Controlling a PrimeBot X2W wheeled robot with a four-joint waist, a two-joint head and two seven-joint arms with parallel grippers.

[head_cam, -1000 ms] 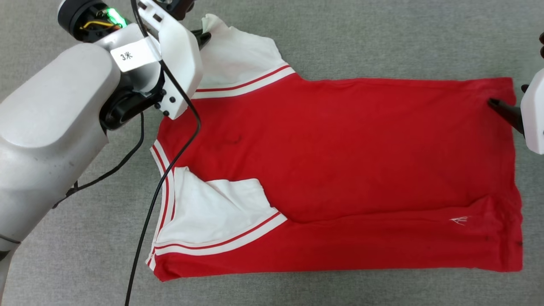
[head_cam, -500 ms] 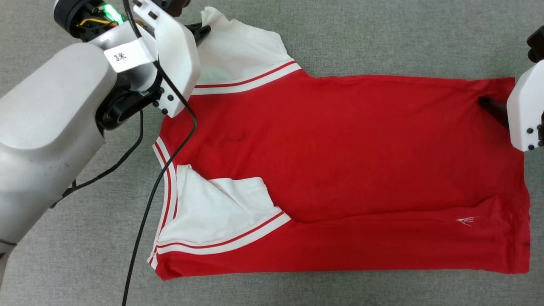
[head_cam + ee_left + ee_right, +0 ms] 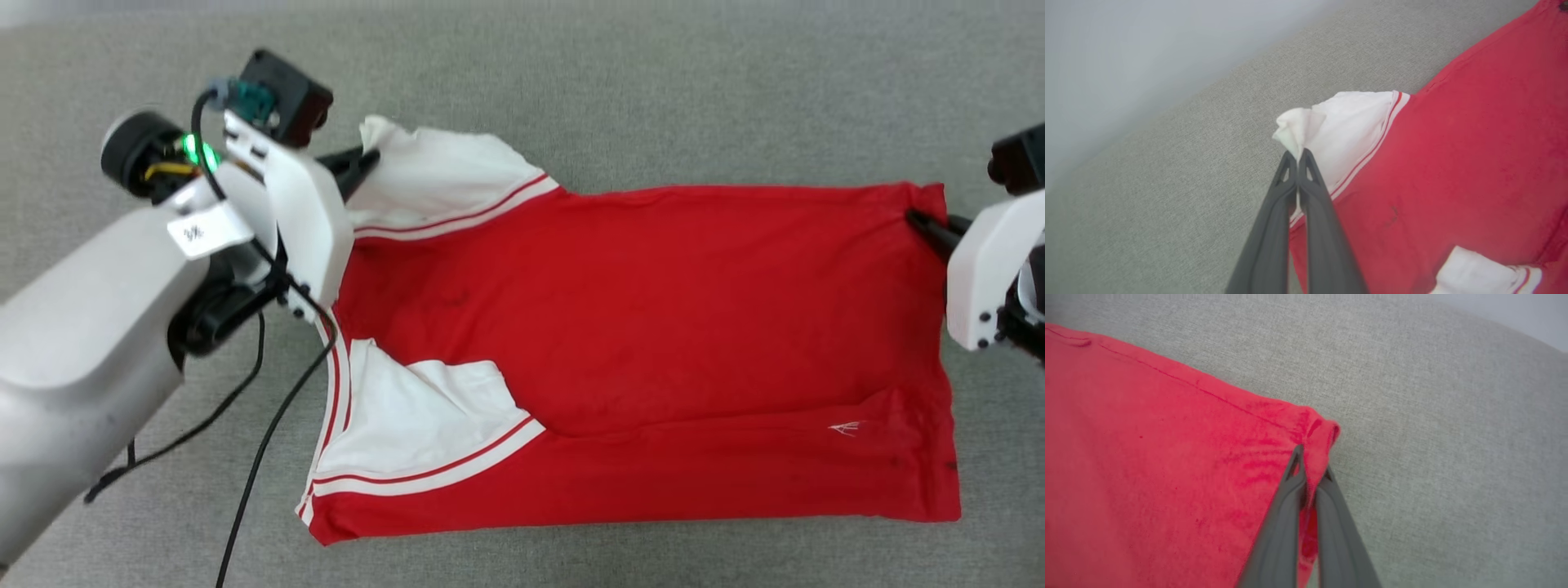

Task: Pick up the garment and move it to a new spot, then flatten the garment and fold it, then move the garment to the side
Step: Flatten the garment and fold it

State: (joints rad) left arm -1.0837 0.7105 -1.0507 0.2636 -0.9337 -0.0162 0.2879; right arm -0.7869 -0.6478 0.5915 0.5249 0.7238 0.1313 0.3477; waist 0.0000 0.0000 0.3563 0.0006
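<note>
Garment: one red garment [image 3: 653, 327] is seen spread sideways on the grey cloth surface [image 3: 653, 90], with the neck end toward the robot's left and the hem toward its right. One long crease is seen running along the near part of the body.
Sleeves: two white sleeves are counted. The far sleeve [image 3: 441, 184] is raised at its tip, and the near sleeve [image 3: 416, 416] is folded inward onto the red body.
Trim: red-and-white striped bands are seen at both sleeve seams.
Left gripper: the two dark fingers of the left gripper [image 3: 1298, 157] are pressed together on the tip of the far sleeve, with a tuft of white cloth bunched above them.
Right gripper: the two fingers of the right gripper [image 3: 1310, 467] are clamped on the far hem corner, where the red cloth is puckered.
Cable: one black cable [image 3: 269, 425] is draped from the left arm onto the surface, just beside the neck end.
Light: one green light [image 3: 192, 149] is lit on the left wrist.
Mark: one small white mark [image 3: 847, 427] is seen near the hem.
</note>
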